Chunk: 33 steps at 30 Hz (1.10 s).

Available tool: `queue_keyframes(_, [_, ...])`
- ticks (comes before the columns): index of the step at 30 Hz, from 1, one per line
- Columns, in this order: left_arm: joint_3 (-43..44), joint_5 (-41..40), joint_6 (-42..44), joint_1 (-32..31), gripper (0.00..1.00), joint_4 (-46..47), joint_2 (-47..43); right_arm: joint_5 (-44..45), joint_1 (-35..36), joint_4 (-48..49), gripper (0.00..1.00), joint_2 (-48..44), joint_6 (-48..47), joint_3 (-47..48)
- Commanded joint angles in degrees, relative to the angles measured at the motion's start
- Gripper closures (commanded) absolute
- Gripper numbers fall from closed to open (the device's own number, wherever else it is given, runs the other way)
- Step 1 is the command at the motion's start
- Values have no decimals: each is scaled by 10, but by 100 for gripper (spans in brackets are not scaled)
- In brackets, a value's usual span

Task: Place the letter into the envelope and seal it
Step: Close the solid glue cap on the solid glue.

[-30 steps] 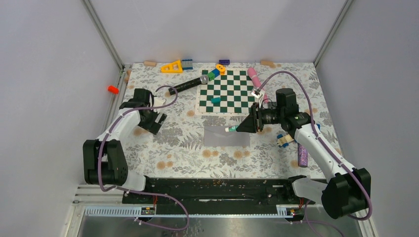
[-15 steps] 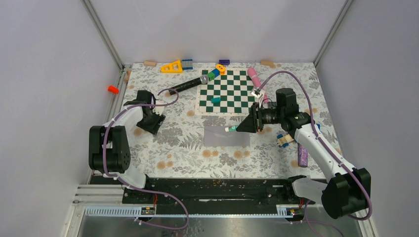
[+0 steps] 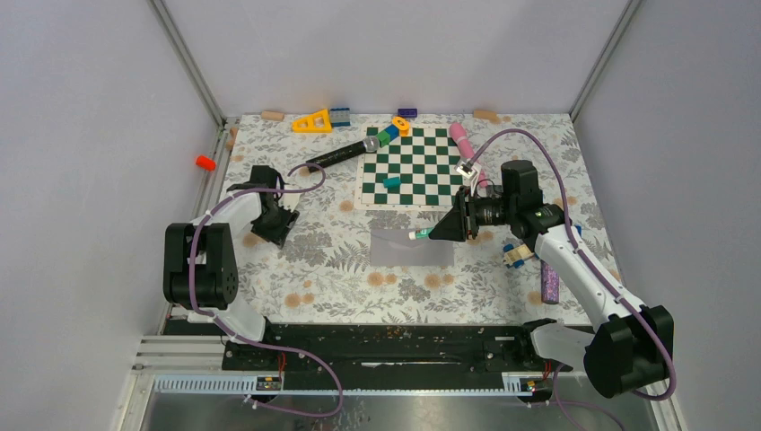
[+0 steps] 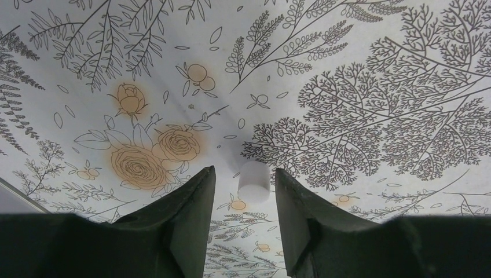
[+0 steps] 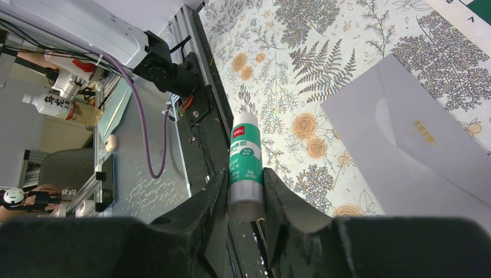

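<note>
Two claws working: left claw (image 4: pixel 243 172) narrowing from wide to half-open, straddling white cap (image 4: pixel 253 181) on tabletop (image 3: pixel 305 269), not gripping. Right claw (image 5: pixel 245 172) clenching glue stick (image 5: pixel 243 152) above envelope (image 3: pixel 411 247), lying mid-table; sealing likely pending.

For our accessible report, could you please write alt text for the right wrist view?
The right gripper is shut on a green-and-white glue stick. The light grey envelope lies flat on the floral tablecloth to its right.

Light grey envelope (image 3: pixel 404 250) flat on the floral table (image 3: pixel 305 269).
</note>
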Motion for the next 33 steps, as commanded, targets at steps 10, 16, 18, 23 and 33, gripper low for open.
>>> queue_keyframes(10, [-1,-4,6,3,59,-4,-2,-15,-2,15,93,2,0,3])
queue_keyframes(16, [-1,-2,8,3,57,-14,-4,-16,-2,15,93,3,1,4])
queue_keyframes(18, [-1,-2,8,3,58,-15,-4,-17,-2,15,93,3,1,4])
queue_keyframes(23, [0,-4,8,3,60,-18,1,-17,-2,15,93,3,2,3])
queue_keyframes(33, [-3,1,9,3,64,-21,3,-17,-3,16,93,7,3,5])
